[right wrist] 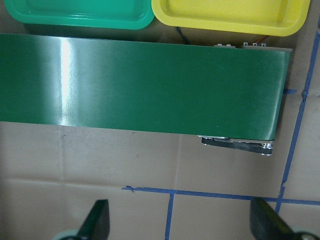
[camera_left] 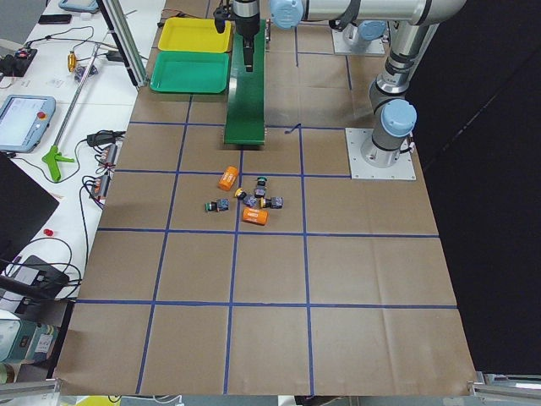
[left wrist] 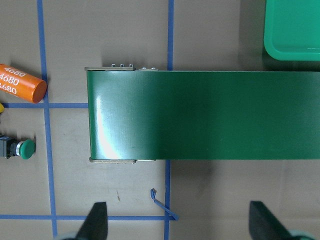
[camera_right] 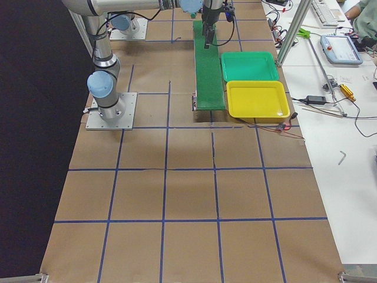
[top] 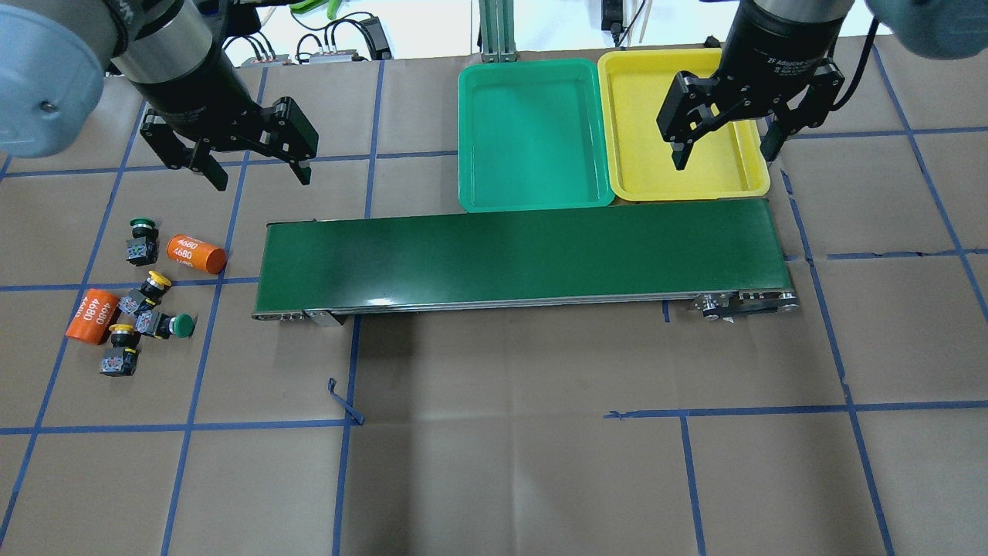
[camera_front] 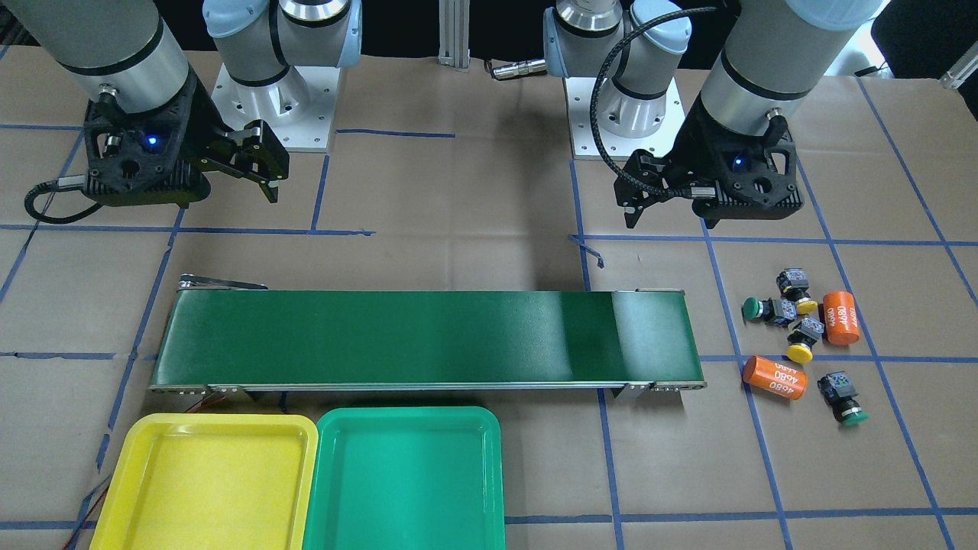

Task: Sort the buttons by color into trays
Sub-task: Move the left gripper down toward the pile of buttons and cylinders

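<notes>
Count: 2 yellow buttons [top: 152, 287], 2 green buttons [top: 173, 325] and 2 orange cylinders [top: 196, 254] printed "4680" lie clustered on the surface [top: 494, 463] off the conveyor belt's [top: 517, 259] left end. 1 green tray [top: 529, 131] and 1 yellow tray [top: 641, 139] sit side by side beyond the belt. Left fingers [top: 214, 171] and right fingers [top: 681, 150] are spread wide, gripping nothing.

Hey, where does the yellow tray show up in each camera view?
Front-facing: yellow tray at bottom left.
Overhead: yellow tray at top, right of centre.
Exterior left: yellow tray at top left.
Exterior right: yellow tray at upper right.
Left wrist: not in view.
Right wrist: yellow tray on top edge, right.
Shared landmark: green tray beside it, along the conveyor belt.
</notes>
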